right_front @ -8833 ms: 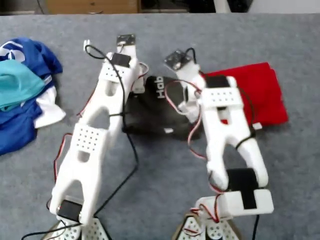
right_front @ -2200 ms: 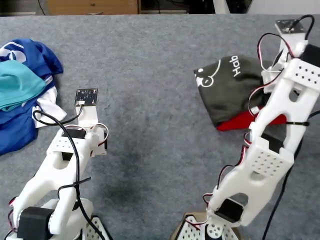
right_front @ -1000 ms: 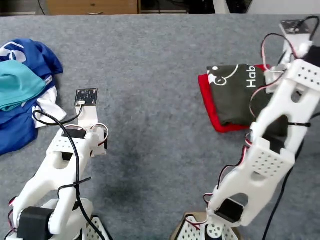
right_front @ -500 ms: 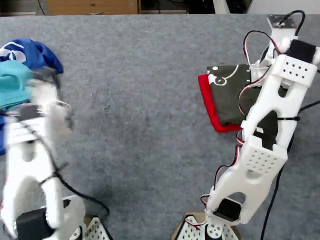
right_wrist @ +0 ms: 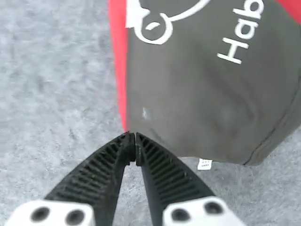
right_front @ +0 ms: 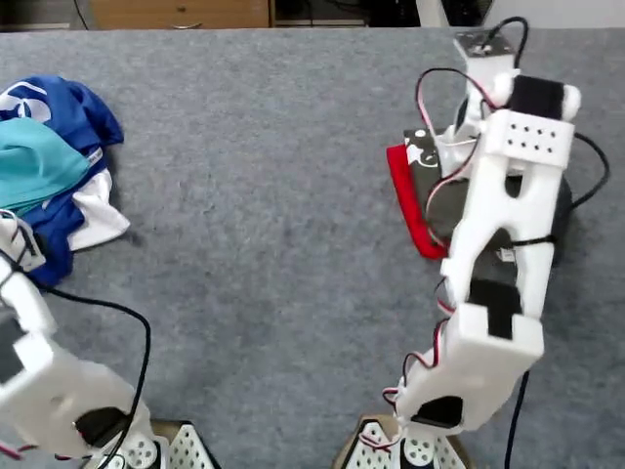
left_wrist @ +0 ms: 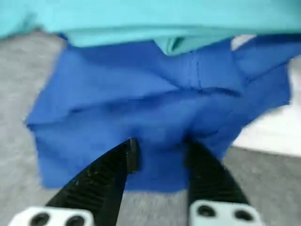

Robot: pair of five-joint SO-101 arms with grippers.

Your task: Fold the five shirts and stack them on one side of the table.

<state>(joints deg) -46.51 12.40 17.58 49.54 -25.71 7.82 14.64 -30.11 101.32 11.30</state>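
A black printed shirt (right_wrist: 211,89) lies folded on a folded red shirt (right_wrist: 118,70) at the right of the table; the red edge (right_front: 402,186) shows beside the black one (right_front: 441,207). My right gripper (right_wrist: 132,140) is shut, its tips meeting at the stack's near edge, with no cloth seen pinched between them. The right arm (right_front: 508,176) stretches over the stack. At the far left lies a loose pile: a blue shirt (right_front: 59,107), a teal shirt (right_front: 34,161) and a white one (right_front: 98,210). My left gripper (left_wrist: 160,153) is open, low over the blue shirt (left_wrist: 141,108), with the teal shirt (left_wrist: 155,19) beyond it.
The grey felt table (right_front: 264,195) is bare between the pile and the stack. The left arm's base and cable (right_front: 88,410) sit at the near left edge. Wooden furniture (right_front: 186,12) stands beyond the far edge.
The left arm has swung left to the near edge of the loose pile. The right arm has shifted left over the black shirt, which now lies flat on the red one.
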